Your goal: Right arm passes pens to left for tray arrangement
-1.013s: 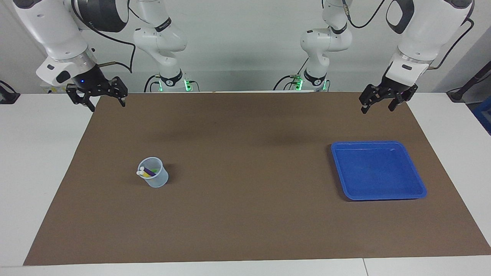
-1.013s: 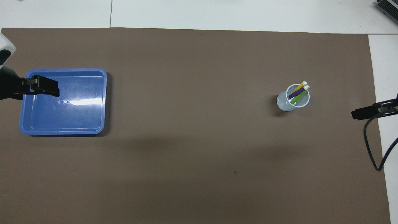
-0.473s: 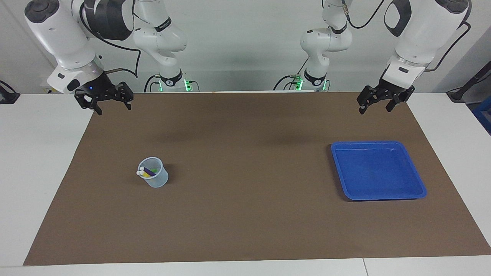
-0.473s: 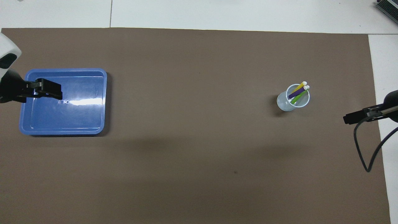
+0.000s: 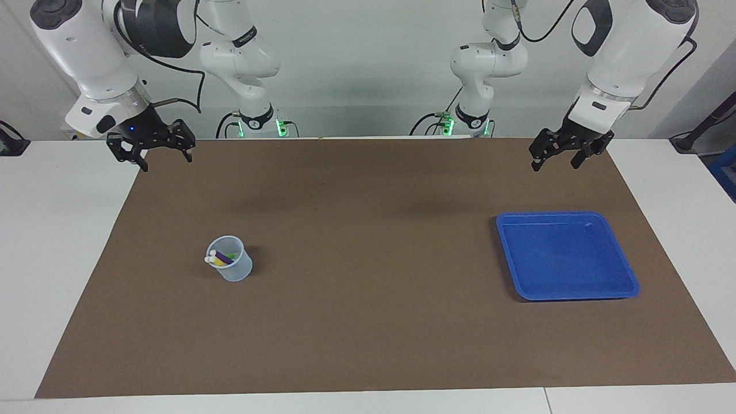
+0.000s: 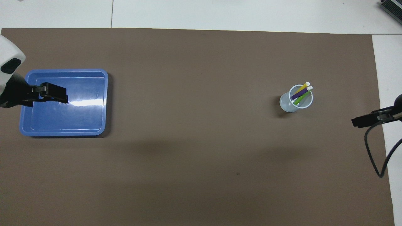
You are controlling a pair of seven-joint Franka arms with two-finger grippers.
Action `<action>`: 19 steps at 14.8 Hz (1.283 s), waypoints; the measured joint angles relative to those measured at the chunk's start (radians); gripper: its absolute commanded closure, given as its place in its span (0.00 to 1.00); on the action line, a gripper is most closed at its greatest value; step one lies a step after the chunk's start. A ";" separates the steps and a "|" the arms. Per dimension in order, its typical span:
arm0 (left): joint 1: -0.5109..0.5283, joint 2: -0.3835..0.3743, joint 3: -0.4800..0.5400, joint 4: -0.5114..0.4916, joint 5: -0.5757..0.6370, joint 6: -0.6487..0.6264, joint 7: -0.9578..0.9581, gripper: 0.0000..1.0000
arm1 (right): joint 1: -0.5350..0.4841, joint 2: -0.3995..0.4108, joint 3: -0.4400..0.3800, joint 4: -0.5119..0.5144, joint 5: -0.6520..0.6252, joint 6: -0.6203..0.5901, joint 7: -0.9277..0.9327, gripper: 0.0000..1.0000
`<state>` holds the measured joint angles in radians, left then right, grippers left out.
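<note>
Three pens, yellow (image 6: 301,89), purple (image 6: 296,95) and green (image 6: 299,99), stand slanted in a small translucent cup (image 6: 287,106) on the brown mat, pale ends up. In the facing view the pens (image 5: 221,257) poke out of the cup (image 5: 234,270). The blue tray (image 5: 569,297) lies empty at the left arm's end, shown from above as the tray (image 6: 84,121). My right gripper (image 5: 165,162) hangs open in the air over the mat's corner by its base, well apart from the cup. My left gripper (image 5: 555,165) hangs open, high over the tray, holding nothing.
A brown mat (image 5: 368,333) covers most of the white table (image 5: 52,241). From above, the left gripper (image 6: 56,94) overlaps the tray's edge and the right gripper (image 6: 361,121) sits at the mat's border with a black cable (image 6: 375,157) looping below it.
The left gripper has drifted a little toward the middle of the table. The right gripper swung slightly inward, then partly back. Pens, cup and tray have not moved.
</note>
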<state>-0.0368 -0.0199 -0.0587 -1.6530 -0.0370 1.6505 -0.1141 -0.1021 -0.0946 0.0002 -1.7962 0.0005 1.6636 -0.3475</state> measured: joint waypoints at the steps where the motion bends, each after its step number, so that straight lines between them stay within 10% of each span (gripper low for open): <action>1: 0.000 -0.003 0.000 -0.005 0.000 0.000 0.000 0.00 | 0.001 0.000 0.001 -0.001 0.000 0.008 0.002 0.00; 5: -0.003 -0.007 -0.001 -0.011 -0.001 0.000 0.002 0.00 | 0.004 0.036 0.009 0.002 0.000 0.061 0.013 0.00; 14: -0.009 -0.014 -0.002 -0.026 -0.001 -0.003 -0.062 0.00 | 0.081 0.418 0.018 0.226 0.006 0.238 0.147 0.01; 19: -0.008 -0.024 -0.001 -0.048 -0.001 -0.003 -0.093 0.00 | 0.110 0.470 0.019 0.234 0.008 0.312 0.163 0.19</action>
<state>-0.0453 -0.0440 -0.0600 -1.7007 -0.0378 1.6478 -0.2070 0.0080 0.3754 0.0197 -1.5621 0.0089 1.9755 -0.1841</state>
